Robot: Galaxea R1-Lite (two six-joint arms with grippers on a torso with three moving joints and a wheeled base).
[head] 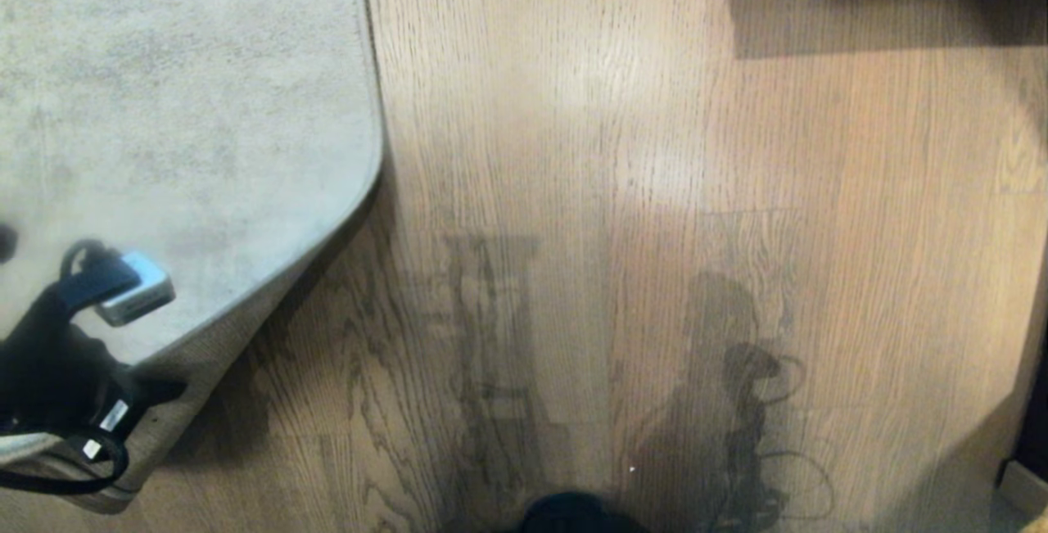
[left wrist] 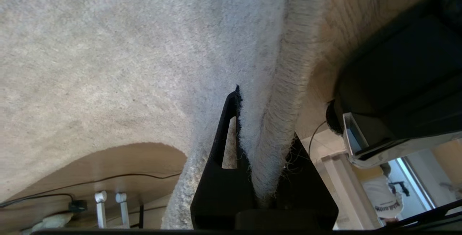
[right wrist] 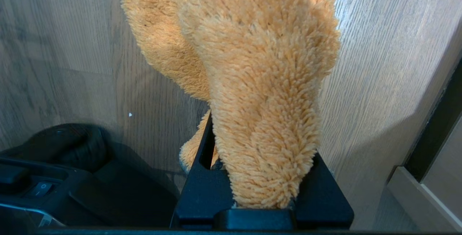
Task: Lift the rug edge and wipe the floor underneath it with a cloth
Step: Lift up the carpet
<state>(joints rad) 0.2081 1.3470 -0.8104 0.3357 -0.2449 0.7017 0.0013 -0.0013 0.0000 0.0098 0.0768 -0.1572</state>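
The pale grey-beige rug (head: 180,107) covers the left of the head view. Its rug edge (head: 221,345) is raised at the near corner, with tan backing showing. My left gripper (head: 151,394) sits at the lower left, shut on that edge. In the left wrist view the rug edge (left wrist: 274,130) hangs pinched in the gripper (left wrist: 260,119), with both black fingers (left wrist: 225,134) in sight. My right gripper (right wrist: 260,177) is out of the head view and is shut on the fluffy mustard-tan cloth (right wrist: 260,76), which hangs over the brown wood floor (right wrist: 57,47).
Bare wood floor (head: 655,189) fills the middle and right of the head view. My dark base (head: 573,517) is at the near edge. A pale skirting strip (head: 1023,488) stands at the lower right. A cable and white legs (left wrist: 108,206) show beyond the lifted rug.
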